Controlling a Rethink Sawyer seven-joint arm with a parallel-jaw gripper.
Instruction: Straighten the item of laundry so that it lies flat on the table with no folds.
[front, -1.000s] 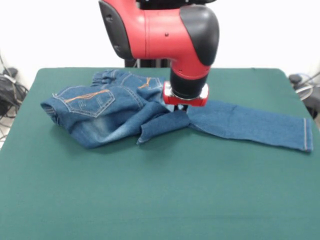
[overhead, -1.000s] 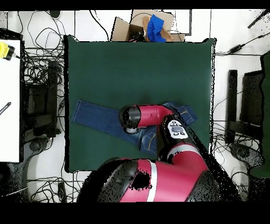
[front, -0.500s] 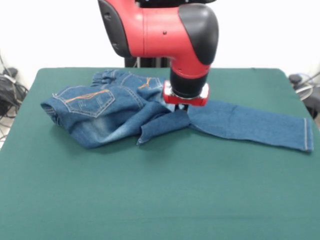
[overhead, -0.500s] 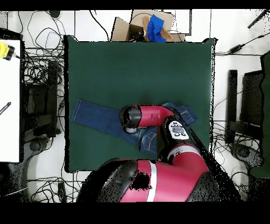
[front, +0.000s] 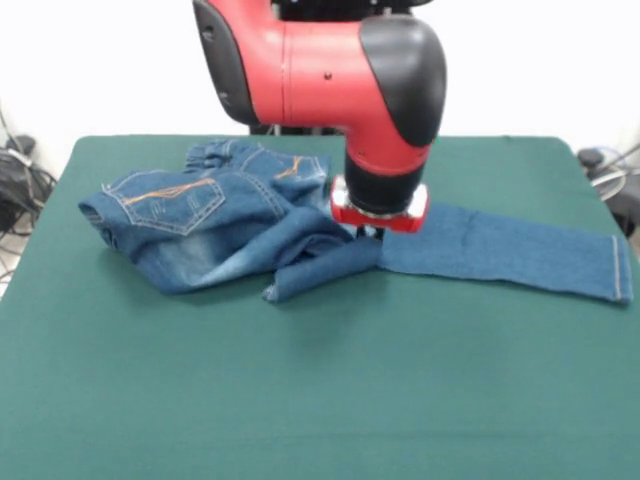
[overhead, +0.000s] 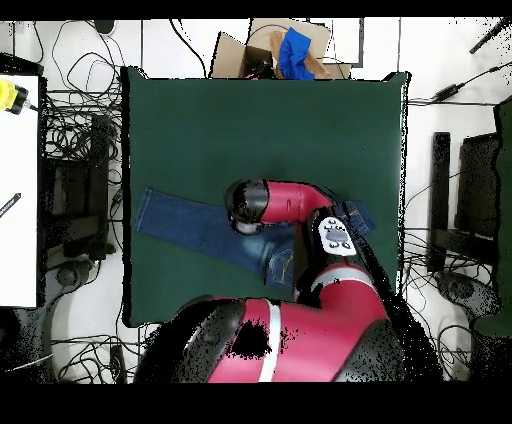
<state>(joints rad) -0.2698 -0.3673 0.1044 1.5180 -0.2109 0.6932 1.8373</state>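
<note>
The item of laundry, a small pair of blue jeans (front: 200, 220), lies crumpled on the green table (front: 320, 400). Its waist and orange-stitched pockets are bunched at the left in the front view. One leg stretches flat to the right, and the other is folded across the middle. My gripper (front: 373, 232) is down at the crotch, where the two legs meet, shut on the denim and mostly hidden under the red wrist. In the overhead view the arm covers the gripper and much of the jeans (overhead: 190, 225); the straight leg points left on the table (overhead: 260, 130).
A cardboard box (overhead: 250, 52) holding a blue thing sits just beyond the table's far edge in the overhead view. Cables (overhead: 80, 160) and dark equipment (overhead: 470, 200) line both sides. A white surface (overhead: 18, 190) with a yellow object stands at the left.
My gripper has shifted slightly toward the camera and to the right in the front view, dragging the denim with it. The folded leg's tip slid forward and the straight leg's hem moved right.
</note>
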